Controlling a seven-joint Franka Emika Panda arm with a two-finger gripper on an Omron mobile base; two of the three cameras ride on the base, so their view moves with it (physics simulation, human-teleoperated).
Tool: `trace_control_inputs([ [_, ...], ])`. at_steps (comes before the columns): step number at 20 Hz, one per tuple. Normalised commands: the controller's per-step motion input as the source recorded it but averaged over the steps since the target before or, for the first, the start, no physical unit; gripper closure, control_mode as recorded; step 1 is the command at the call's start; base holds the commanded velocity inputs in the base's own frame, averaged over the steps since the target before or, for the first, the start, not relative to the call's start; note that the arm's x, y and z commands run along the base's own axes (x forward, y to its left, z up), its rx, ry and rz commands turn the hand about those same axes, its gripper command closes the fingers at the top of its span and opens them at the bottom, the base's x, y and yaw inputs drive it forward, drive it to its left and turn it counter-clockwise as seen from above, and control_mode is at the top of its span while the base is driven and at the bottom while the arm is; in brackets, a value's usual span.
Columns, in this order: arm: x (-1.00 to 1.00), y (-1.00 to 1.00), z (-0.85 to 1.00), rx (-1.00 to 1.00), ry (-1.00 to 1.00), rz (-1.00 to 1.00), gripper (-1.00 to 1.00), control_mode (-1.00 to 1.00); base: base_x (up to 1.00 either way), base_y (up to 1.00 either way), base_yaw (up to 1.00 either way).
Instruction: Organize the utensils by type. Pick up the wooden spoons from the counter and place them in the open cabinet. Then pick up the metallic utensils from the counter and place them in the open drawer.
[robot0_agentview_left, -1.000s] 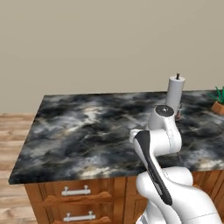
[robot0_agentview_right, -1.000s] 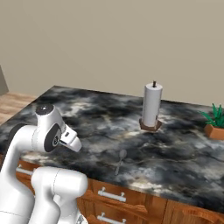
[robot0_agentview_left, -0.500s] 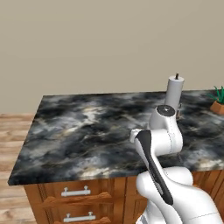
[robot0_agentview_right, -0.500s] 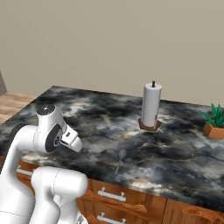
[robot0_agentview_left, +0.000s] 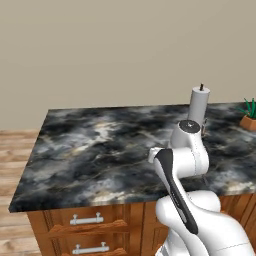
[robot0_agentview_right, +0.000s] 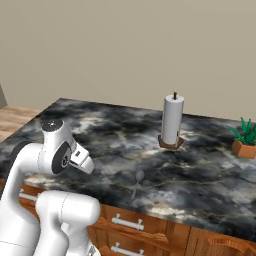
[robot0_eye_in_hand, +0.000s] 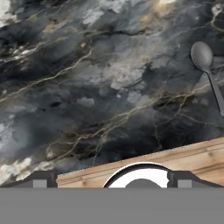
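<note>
Spoon (robot0_eye_in_hand: 204, 61) lies flat on the desk (robot0_eye_in_hand: 87, 87), upper right of my hand view, near the front edge. Fingers (robot0_eye_in_hand: 43, 179) are spread wide and empty; I'd shift right, centre over the thin handle, then descend squarely.

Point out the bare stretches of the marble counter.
The black-and-grey marble counter lies bare from its left end up to the white paper-towel roll. Busier on the right: small grey metal spoon near the front edge, potted green plant far right.
</note>
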Motion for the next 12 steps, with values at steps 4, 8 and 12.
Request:
trace_control_inputs([
  [4, 0.00, 0.00, 0.00, 0.00, 0.00, 0.00, -1.00, 1.00, 0.00, 0.00, 0.00],
  [8, 0.00, 0.00, 0.00, 0.00, 0.00, 0.00, -1.00, 1.00, 0.01, -0.01, 0.00],
  [12, 0.13, -0.25, -0.01, 0.00, -0.04, 0.00, -1.00, -1.00, 0.02, -0.05, 0.00],
])
